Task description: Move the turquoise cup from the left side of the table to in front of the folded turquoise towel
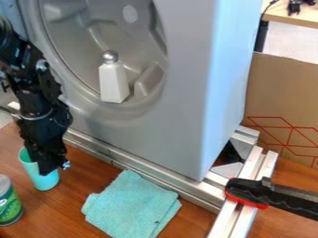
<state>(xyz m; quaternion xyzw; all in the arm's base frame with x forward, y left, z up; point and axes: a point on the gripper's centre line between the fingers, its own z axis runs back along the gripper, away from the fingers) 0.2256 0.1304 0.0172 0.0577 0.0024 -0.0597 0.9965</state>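
Gripper [51, 168] at turquoise cup [44, 181], seemingly touching (cloth [131, 204] nearby).

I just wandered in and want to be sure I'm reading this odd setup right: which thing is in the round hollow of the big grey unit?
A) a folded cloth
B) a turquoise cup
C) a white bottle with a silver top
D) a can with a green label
C: the white bottle with its rounded silver top is inside the hollow, while the cloth, can and cup are outside it.
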